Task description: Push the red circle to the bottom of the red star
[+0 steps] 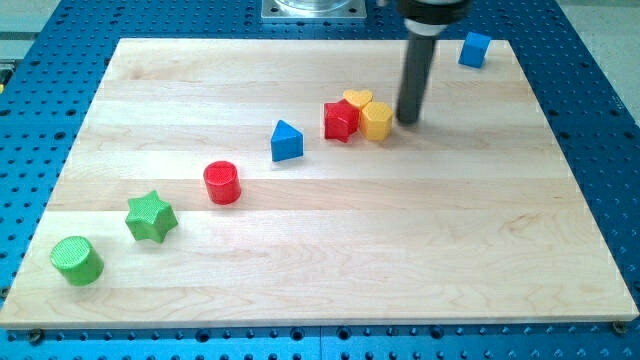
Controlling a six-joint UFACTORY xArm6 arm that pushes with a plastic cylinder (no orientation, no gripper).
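Note:
The red circle (222,182) stands on the board left of the middle. The red star (341,120) lies up and to the right of it, near the top middle. A yellow hexagon (376,120) touches the star's right side and a yellow heart (357,99) sits just above between them. My tip (408,120) is on the board just right of the yellow hexagon, far from the red circle.
A blue triangle (286,141) lies between the red circle and the red star. A green star (151,217) and a green circle (77,260) sit at the lower left. A blue cube (475,48) is at the board's top right corner.

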